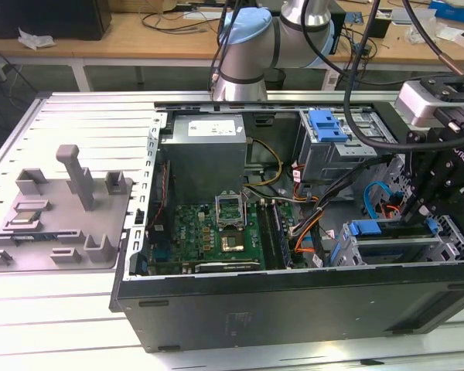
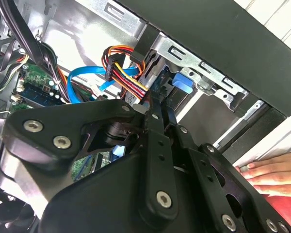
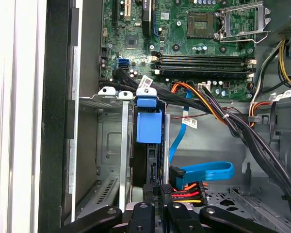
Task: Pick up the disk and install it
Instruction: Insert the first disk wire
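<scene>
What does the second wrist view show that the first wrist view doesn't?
Second wrist view: a hand lying just outside the case. First wrist view: the CPU socket and memory slots on the motherboard. Both wrist views: the gripper at the drive cage, the blue carrier tab, the blue cable and the orange-red-yellow power wires.

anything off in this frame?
Yes: a hand rests on the table by the case, close to the pincer. In the first wrist view the disk stands on edge in the drive cage, with loose cables beside it.
</scene>
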{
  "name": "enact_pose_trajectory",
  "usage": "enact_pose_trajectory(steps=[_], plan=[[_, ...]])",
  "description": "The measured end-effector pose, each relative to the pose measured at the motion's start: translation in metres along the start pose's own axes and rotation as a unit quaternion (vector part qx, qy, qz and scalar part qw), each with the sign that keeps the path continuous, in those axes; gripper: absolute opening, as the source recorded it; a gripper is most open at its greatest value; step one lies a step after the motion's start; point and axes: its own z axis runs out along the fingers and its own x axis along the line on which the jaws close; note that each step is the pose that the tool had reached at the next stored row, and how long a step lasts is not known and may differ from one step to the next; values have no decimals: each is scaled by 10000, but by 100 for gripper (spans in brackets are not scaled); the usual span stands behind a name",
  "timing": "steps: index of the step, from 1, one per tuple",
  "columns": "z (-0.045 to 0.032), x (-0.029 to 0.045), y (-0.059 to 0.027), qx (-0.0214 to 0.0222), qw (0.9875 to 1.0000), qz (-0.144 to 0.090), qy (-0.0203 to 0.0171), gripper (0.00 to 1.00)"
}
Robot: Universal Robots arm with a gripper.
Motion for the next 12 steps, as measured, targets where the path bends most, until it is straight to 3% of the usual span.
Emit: enact_pose_trajectory(steps=[12], plan=[[23, -1, -1, 0, 10000, 0, 0, 16]])
